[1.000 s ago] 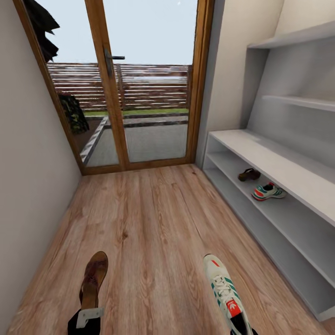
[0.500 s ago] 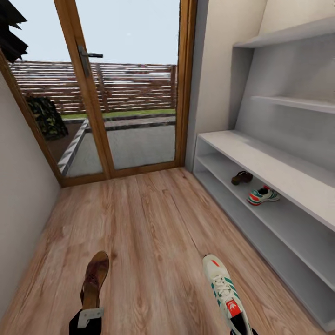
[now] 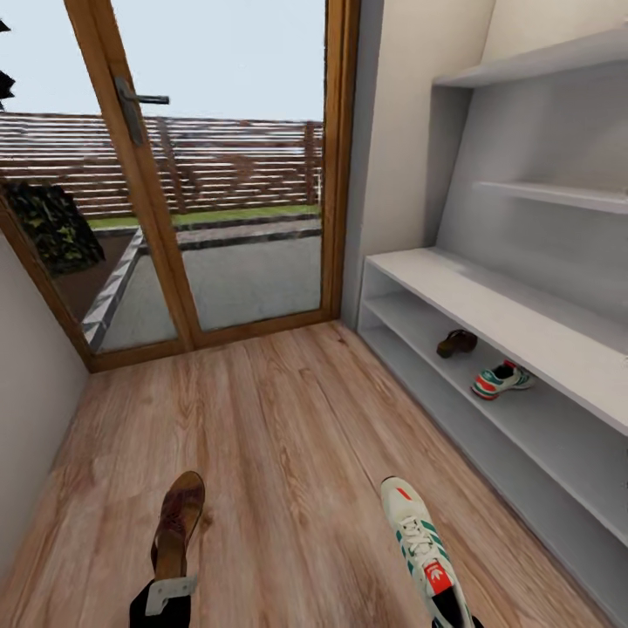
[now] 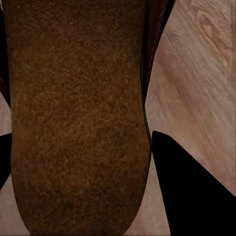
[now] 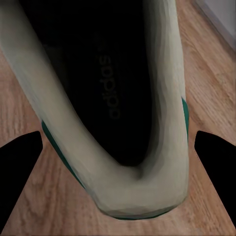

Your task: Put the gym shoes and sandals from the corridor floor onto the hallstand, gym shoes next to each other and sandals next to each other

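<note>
- Sandal (image 3: 177,522) sits in the left gripper (image 3: 166,595), held by its heel end at the bottom of the head view, toe pointing ahead over the floor (image 3: 279,453).
- Left wrist view shows the sandal's dark brown insole (image 4: 78,113) close up, with the black fingers (image 4: 191,191) on either side of it, closed onto the heel.
- Sneaker (image 3: 420,542) is in the right gripper (image 3: 453,610), gripped at the heel, toe forward, tongue label and green stripes facing up.
- Right wrist view looks into the sneaker's dark opening (image 5: 103,93), with its pale heel rim nearest; black fingers (image 5: 19,172) sit at both sides of the heel, clamped on it.
- Both held shoes hang above the planks, well apart from each other, sandal on the left, sneaker on the right.
- Rack (image 3: 488,305) stands along the right wall, with a wide bench top, open shelves below and floating shelves above.
- On its upper open shelf lie a second sandal (image 3: 456,343) and a second sneaker (image 3: 501,380), near each other, the sandal farther along toward the door (image 3: 209,174).
- Glazed wood-framed door closes the corridor end, showing a fence and paving outside.
</note>
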